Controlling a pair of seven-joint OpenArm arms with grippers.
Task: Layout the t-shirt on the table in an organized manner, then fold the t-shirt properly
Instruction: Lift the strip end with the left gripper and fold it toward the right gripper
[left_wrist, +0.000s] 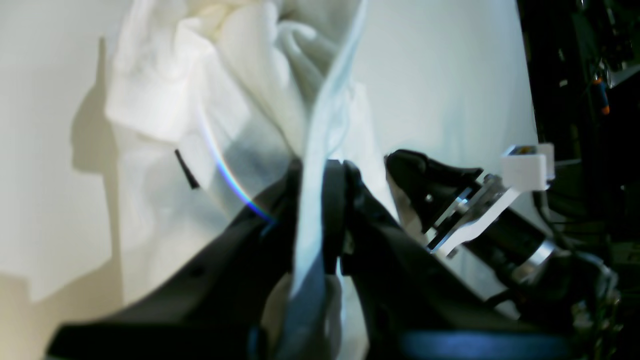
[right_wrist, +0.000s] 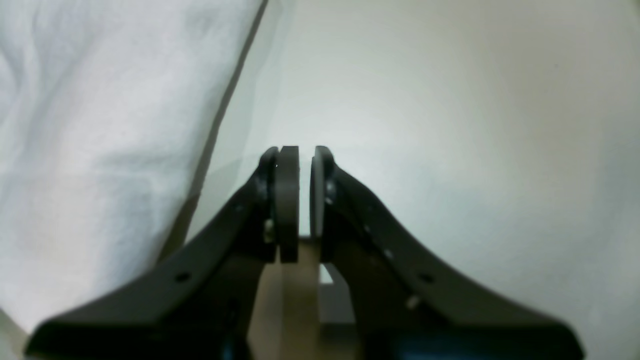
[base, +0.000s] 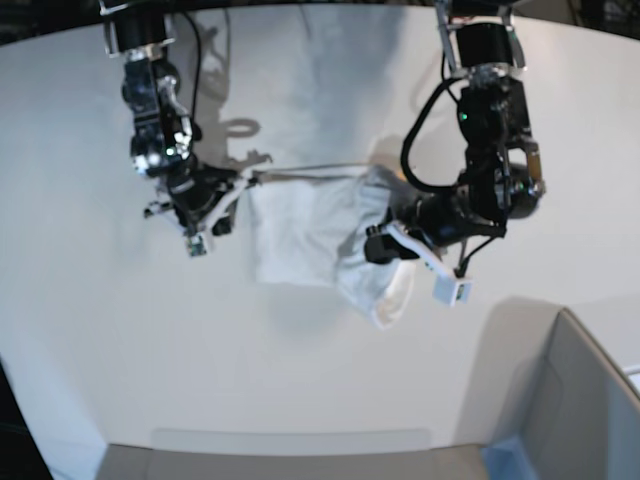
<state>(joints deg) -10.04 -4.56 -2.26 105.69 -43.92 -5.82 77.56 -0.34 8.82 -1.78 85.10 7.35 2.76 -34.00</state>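
Now the left claw (left_wrist: 320, 200) pinches the t-shirt (base: 300, 235); the right claw (right_wrist: 304, 195), nearly together, holds nothing, so lifting could bunch it.

From my station, the t-shirt (base: 300, 235) shows a small black mark; otherwise plain white cloth faces the cameras. In the left wrist view its top and bottom run off frame, and the left gripper (left_wrist: 315, 210) blurs near the lens. The base view crops both arms' upper links.
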